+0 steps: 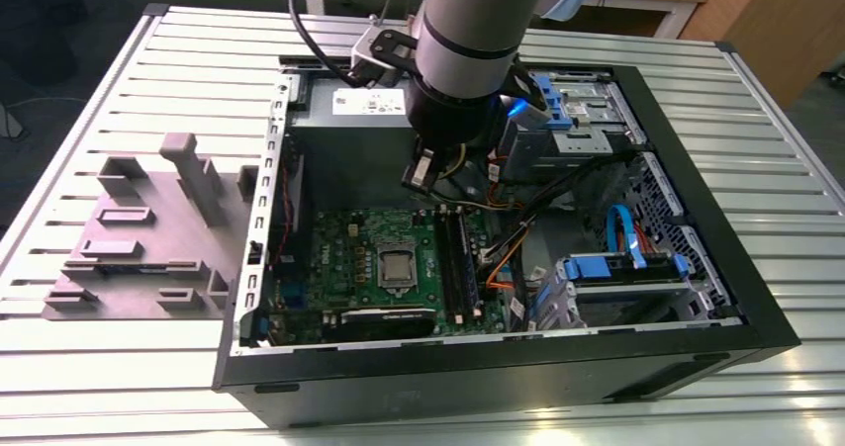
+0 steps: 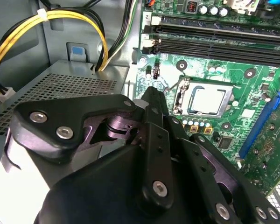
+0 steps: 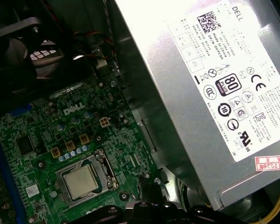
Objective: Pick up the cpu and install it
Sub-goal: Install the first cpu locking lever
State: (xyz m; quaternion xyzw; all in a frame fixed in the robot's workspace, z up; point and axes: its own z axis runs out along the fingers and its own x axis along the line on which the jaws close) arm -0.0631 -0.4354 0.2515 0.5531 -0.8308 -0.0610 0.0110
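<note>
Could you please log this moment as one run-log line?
cpu: seated in motherboard socket | gripper: above board, beside power supply, holding nothing visible

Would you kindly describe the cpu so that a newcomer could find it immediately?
Look inside the open computer case at the green motherboard on its floor. Near the board's middle sits a metal socket frame, and the cpu lies flat within it: a small square with a plain pale silvery top, unlike the green, component-studded board around it.

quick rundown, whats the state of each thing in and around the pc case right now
cpu: lying flat in the motherboard socket
socket frame: closed, chip top uncovered
hand: above the motherboard, beside the socket, holding nothing visible
pc case: on its side, side panel off
motherboard: mounted inside the case
grey tray: on the table outside the case, no chip visible on it
</note>
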